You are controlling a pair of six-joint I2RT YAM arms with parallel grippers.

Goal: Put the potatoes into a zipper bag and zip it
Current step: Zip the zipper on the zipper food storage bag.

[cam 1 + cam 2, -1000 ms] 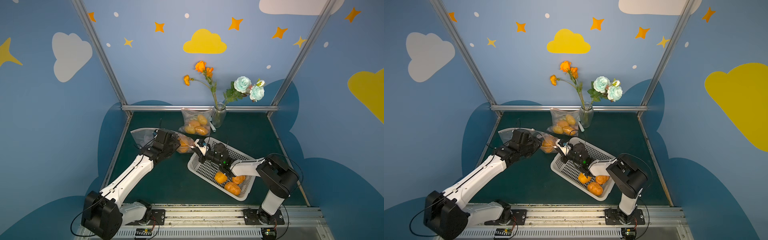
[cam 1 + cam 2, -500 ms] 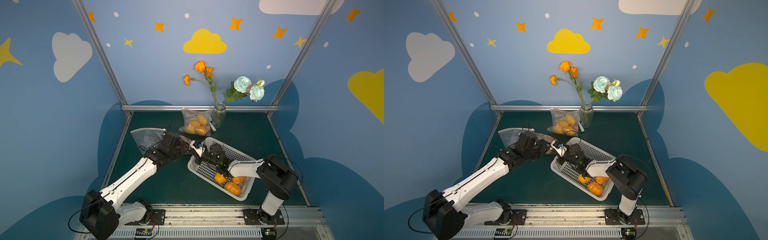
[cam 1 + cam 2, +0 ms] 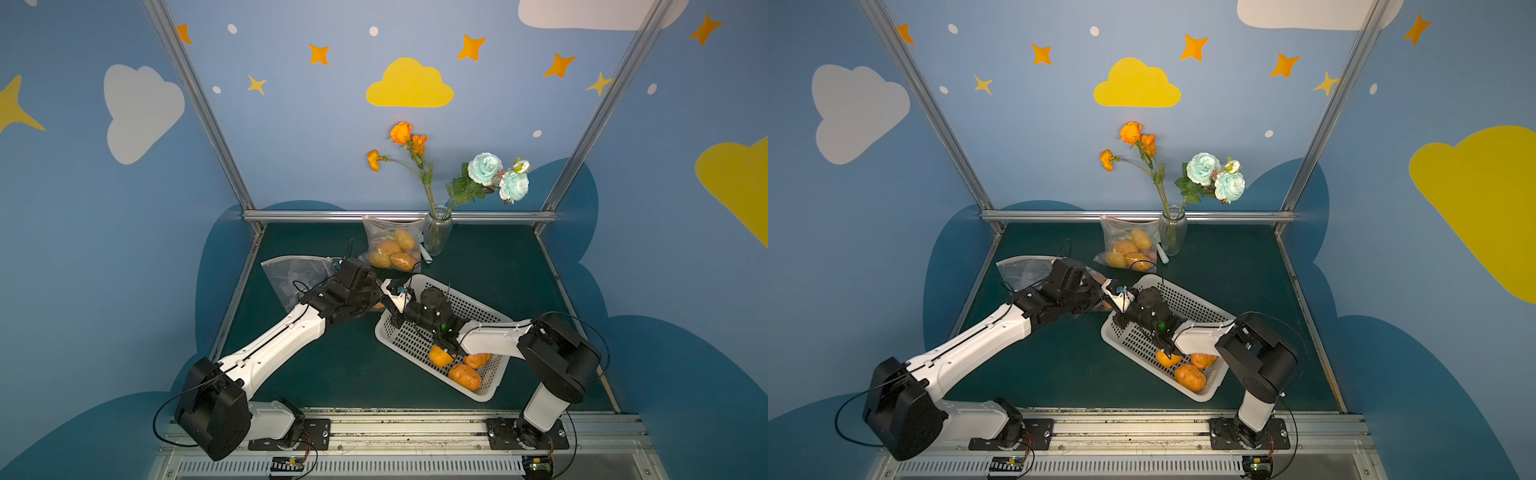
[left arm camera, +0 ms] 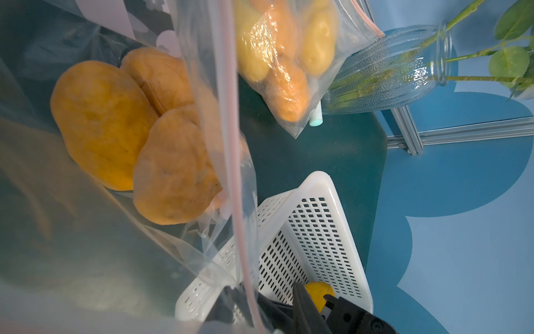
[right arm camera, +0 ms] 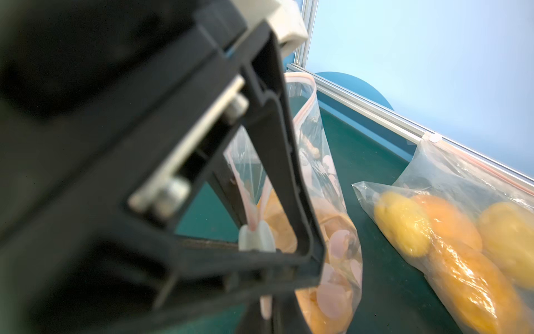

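Hands together at the zipper bag (image 3: 291,274).
Your right hand (image 3: 387,291) is clenched on its zip strip; left hand (image 3: 370,293): cannot tell.

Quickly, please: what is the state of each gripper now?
Left gripper: cannot be told.
Right gripper: closed on the clear plastic zipper bag.

Three potatoes (image 3: 464,376) lie in the white basket (image 3: 473,305) under the right arm (image 3: 490,336).
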